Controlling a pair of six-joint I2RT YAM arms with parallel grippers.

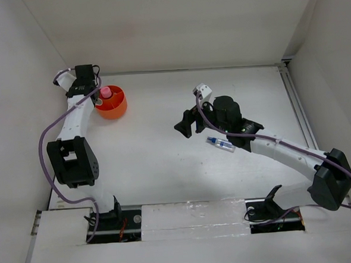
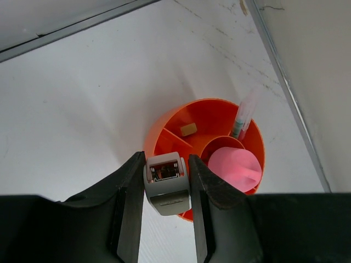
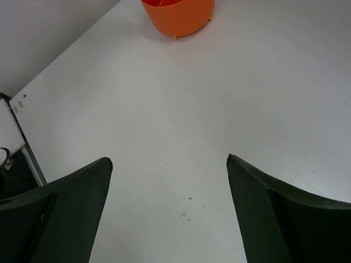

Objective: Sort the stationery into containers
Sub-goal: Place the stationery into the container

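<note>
Already most of the sorting looks done. We see the left pincer (image 2: 166, 159) pinching a small pale case (image 2: 167, 189) between its fingers, hanging over the near edge of the orange tub (image 2: 214, 101).

Beyond the pincer's tips, the tub's compartments hold three things:
- a tan cube (image 2: 188, 129)
- a pink cap (image 2: 235, 167) in the round middle pocket
- a clear pen (image 2: 245, 112) leaning on the far right rim

We judge that the case is not yet dropped in.

The right pincer (image 3: 169, 160) is spread wide over bare table (image 3: 181, 98). Nothing sits between its fingers, and the tub stands far ahead of it.

Only the overhead view shows what is left: a clear tube (image 1: 221, 143) with a blue cap, lying on the table just behind the right pincer, beside its wrist. Only the left wrist view shows all the tub's contents. From above we make out just the pink cap.
</note>
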